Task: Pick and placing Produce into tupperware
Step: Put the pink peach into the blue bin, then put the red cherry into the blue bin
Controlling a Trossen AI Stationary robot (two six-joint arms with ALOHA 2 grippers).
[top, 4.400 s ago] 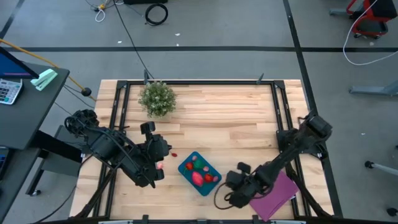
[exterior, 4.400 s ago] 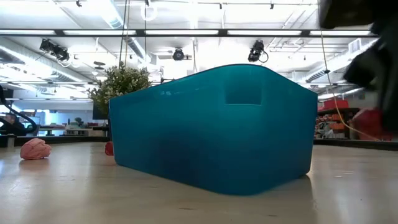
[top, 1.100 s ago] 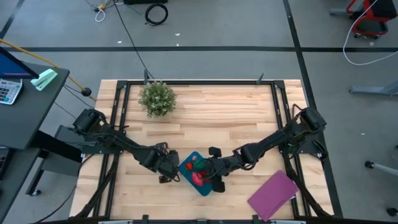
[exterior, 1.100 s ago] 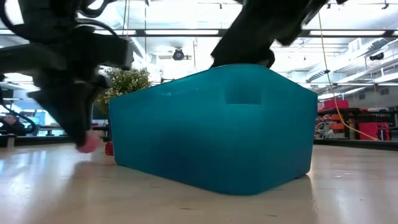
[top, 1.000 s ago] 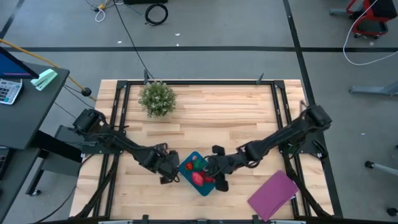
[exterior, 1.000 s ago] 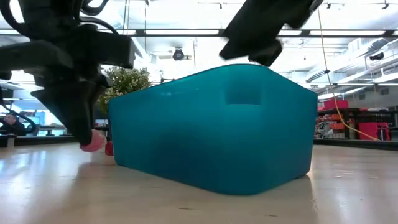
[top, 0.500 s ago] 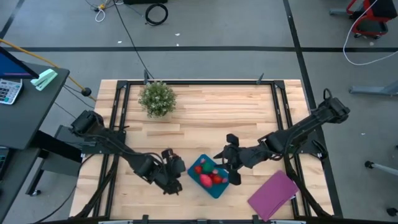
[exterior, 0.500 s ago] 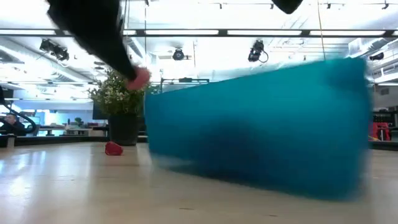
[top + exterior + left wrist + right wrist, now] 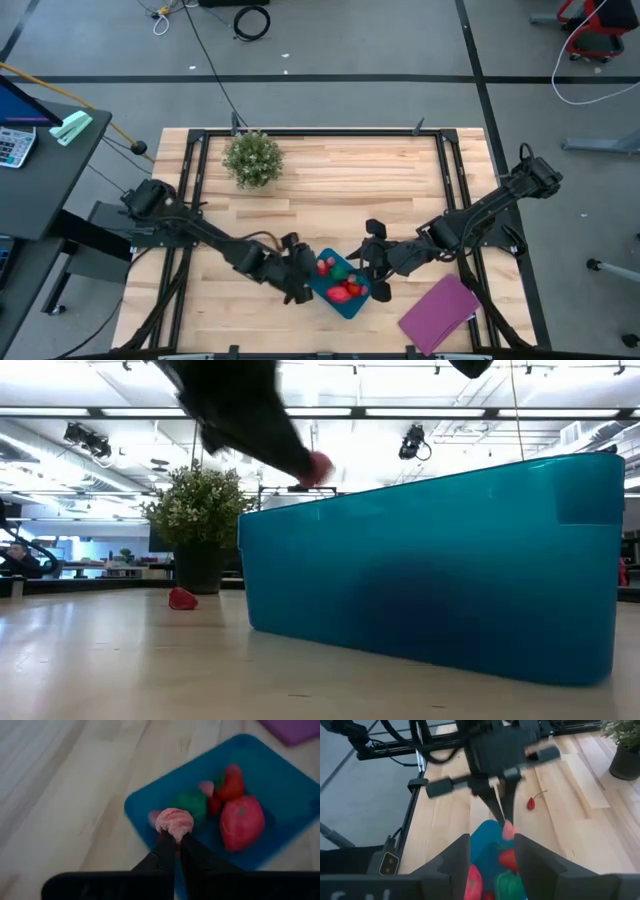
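Left gripper (image 9: pixel 176 836): fingers pinched tight on a pink toy piece (image 9: pixel 174 821), held over the container's left edge.
Right gripper (image 9: pixel 491 851): fingers (image 9: pixel 459 856) spread apart, holding nothing, just beside the container's right edge.
Tupperware (image 9: pixel 345 303): teal, near the table's front edge at centre, with red and green produce (image 9: pixel 343 289) inside.
Stray piece: a small red fruit (image 9: pixel 182 599) on the wood beside the container.
Writing: none legible.
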